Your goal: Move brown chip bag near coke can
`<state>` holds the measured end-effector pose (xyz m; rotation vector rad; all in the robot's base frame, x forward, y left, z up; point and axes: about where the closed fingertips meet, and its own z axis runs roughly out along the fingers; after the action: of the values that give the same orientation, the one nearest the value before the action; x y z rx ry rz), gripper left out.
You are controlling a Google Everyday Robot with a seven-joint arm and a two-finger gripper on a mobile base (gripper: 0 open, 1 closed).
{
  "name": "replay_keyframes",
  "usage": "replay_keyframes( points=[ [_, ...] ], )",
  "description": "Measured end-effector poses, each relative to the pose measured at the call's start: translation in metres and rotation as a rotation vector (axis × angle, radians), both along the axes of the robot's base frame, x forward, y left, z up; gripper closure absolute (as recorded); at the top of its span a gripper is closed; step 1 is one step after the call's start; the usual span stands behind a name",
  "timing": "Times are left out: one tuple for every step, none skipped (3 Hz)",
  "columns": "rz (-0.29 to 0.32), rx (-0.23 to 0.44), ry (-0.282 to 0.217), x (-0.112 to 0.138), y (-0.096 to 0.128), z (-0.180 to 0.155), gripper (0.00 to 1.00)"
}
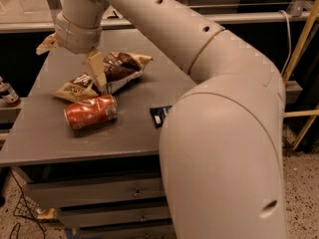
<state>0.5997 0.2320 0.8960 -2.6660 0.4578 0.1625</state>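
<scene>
The brown chip bag (119, 66) lies flat on the grey table (164, 78), dark brown in the middle with tan ends. The coke can (90, 112) lies on its side just in front of the bag's left end, almost touching it. My gripper (71, 68) hangs from the arm above the bag's left half. It is open, with one tan finger (96, 69) pointing down over the bag and the other spread out to the left. It holds nothing. The finger hides part of the bag.
A small dark blue flat packet (159, 116) lies on the table right of the can, partly hidden by my arm. A small bottle with a dark cap (8, 94) stands on a ledge left of the table. Drawers (99, 195) sit below the table's front edge.
</scene>
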Motion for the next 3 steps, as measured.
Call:
replay_keyframes(
  points=[
    [-0.054, -0.052, -0.032, 0.011, -0.027, 0.012, 0.00],
    [-0.099, -0.107, -0.014, 0.029, -0.052, 0.003, 0.00],
    [-0.139, -0.118, 0.027, 0.041, -0.079, -0.015, 0.00]
  ],
)
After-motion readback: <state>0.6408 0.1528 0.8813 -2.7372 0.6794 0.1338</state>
